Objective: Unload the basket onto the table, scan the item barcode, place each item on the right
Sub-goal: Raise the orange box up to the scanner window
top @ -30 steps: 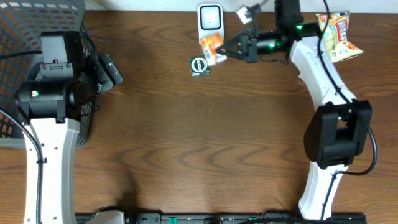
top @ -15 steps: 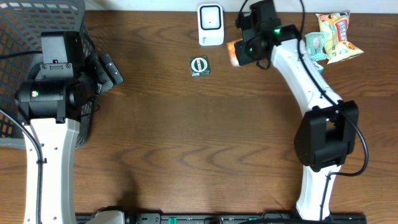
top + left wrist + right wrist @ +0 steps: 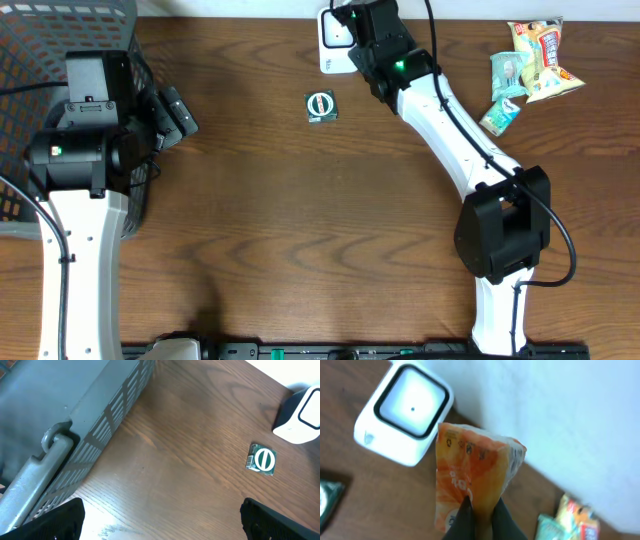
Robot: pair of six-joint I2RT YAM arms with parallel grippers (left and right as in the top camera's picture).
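Right gripper swung over scanner, clamped on orange packet, apparently hidden overhead, left gripper open

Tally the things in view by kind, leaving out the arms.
White scanner: 1
Grey basket: 1
Snack packets: 5 (orange pouch, green packet, yellow bag, far teal packet, near teal packet)
Total: 7

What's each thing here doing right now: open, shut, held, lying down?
right gripper: shut on the orange packet.
orange packet: held, close to the scanner.
scanner: standing on the table, window up.
green packet: lying flat, untouched.
snack packets: heaped on the table.
left gripper: open, empty.
basket: upright, contents hidden.
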